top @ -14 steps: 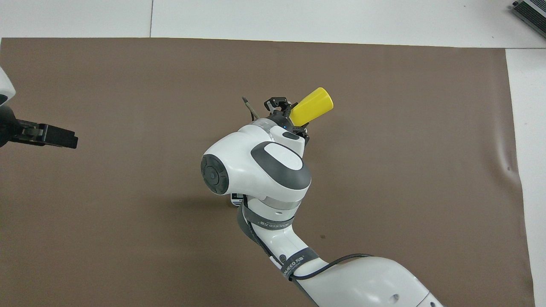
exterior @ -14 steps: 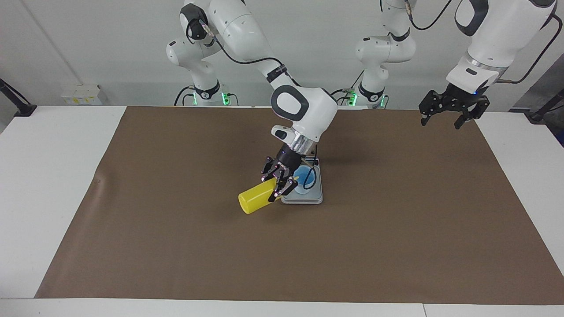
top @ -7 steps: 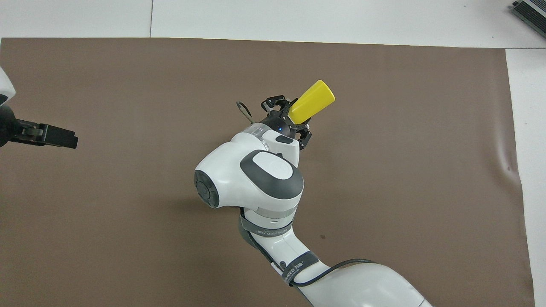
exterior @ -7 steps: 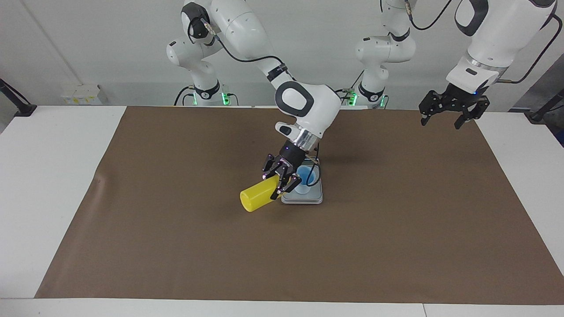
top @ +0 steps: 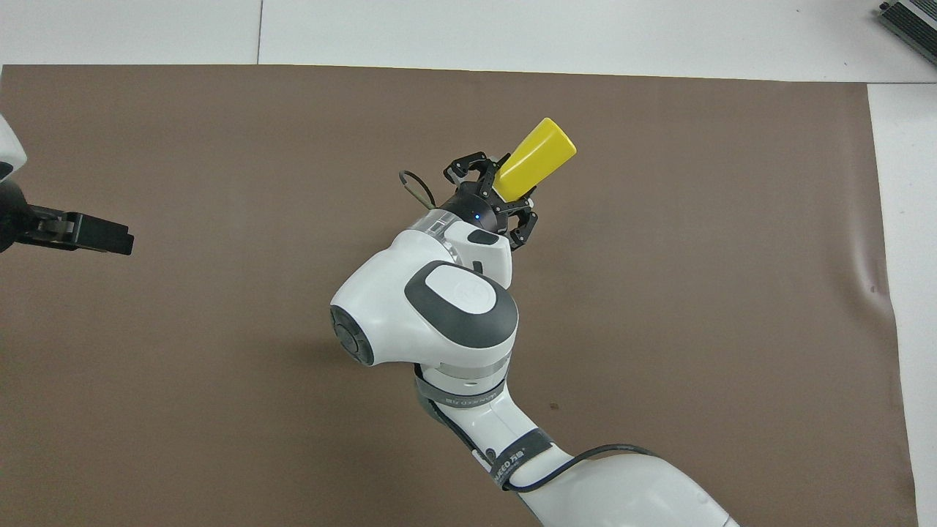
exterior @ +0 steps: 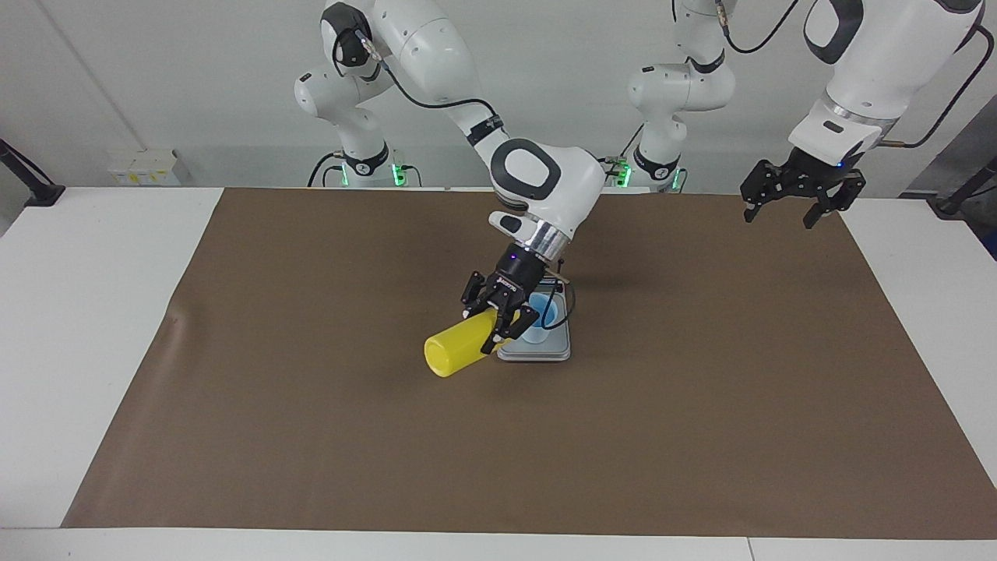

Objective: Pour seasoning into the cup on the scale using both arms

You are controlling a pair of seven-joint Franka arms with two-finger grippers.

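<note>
- The right gripper (exterior: 498,321) is clamping its fingers around the neck end of the seasoning (exterior: 459,351), a yellow squeeze bottle. It is gripping there, most likely, so that a turn of the wrist swings the nozzle while the body stays clear of the cup.
- The bottle is lying nearly level in the air, its flat base pointing toward 8 o'clock in the facing view and its nozzle end toward 2 o'clock, at the cup (exterior: 539,318). That tilt suits pouring; the nozzle itself is hiding under the fingers, so whether anything is flowing cannot be told.
- In the overhead view the seasoning (top: 533,159) is sticking out toward 1 o'clock from the right gripper (top: 489,203), and the right arm's wrist is covering the cup and scale completely.
- The cup is standing upright on the scale (exterior: 545,351), which is sitting near the middle of the brown mat (exterior: 311,436). Keeping the cup on the plate is letting the added weight be read while the bottle is tipped.
- The cup is just at 2 o'clock of the gripper in the facing view, its blue inside partly showing, so the bottle's mouth looks to be at or over the rim.
- The left gripper (exterior: 794,195) is hanging with its fingers spread and nothing between them, over the mat's corner by the left arm's end of the table, well apart from the scale; that arm is waiting, out of the pouring arm's way. In the overhead view the left gripper (top: 88,234) is showing at 9 o'clock.
- My judgement: the pour is under way or about to begin.
</note>
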